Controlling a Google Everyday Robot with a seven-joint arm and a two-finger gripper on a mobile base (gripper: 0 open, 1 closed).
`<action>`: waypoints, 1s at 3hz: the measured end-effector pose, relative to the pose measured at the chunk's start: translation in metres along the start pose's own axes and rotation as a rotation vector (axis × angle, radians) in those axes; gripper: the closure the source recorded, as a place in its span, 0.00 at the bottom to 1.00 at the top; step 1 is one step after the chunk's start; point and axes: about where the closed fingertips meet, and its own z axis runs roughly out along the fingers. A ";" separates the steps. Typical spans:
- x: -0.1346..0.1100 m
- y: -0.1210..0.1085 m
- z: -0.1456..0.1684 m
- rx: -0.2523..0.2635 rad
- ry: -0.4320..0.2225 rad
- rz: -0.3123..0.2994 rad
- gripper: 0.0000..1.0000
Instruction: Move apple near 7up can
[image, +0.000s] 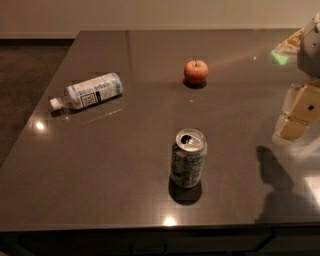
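Observation:
The apple (196, 71) is small, round and red-orange, and sits on the dark table (125, 165) toward the back centre. The 7up can (188, 158) stands upright near the front centre, green and silver with an open pull-tab top. It is well apart from the apple. My gripper (299, 114) shows at the right edge as cream-coloured blocks, above the table, to the right of both the apple and the can. It holds nothing that I can see.
A clear plastic bottle (87, 91) with a white-blue label lies on its side at the left back. The table's front edge runs along the bottom, its left edge slopes toward the floor (25, 75). The arm's shadow (275, 185) falls at front right.

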 end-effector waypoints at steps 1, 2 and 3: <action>0.000 0.000 0.000 0.000 0.000 0.000 0.00; -0.009 -0.012 0.005 -0.015 0.005 -0.007 0.00; -0.030 -0.062 0.030 -0.028 -0.026 0.018 0.00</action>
